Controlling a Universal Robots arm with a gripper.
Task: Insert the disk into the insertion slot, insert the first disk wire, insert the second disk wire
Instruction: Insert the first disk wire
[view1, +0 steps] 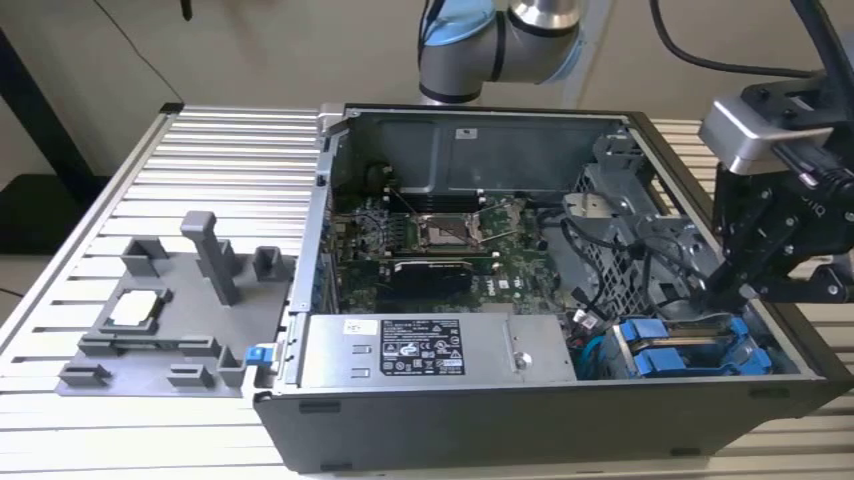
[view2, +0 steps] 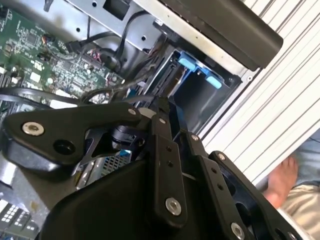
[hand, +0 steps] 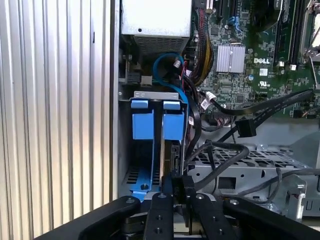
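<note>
One disk (hand: 172, 155) lies seated just ahead of the hand (hand: 177, 184), which is pinched shut on a black wire (hand: 222, 161).

The exterior view looks steeply down from well back on the whole open case (view1: 534, 420) on the table (view1: 134, 160). Both wrist views sit close over one case corner, facing the blue bay (hand: 152, 125) (view2: 200, 70) (view1: 681, 355), which the exterior view shares at its right.
</note>
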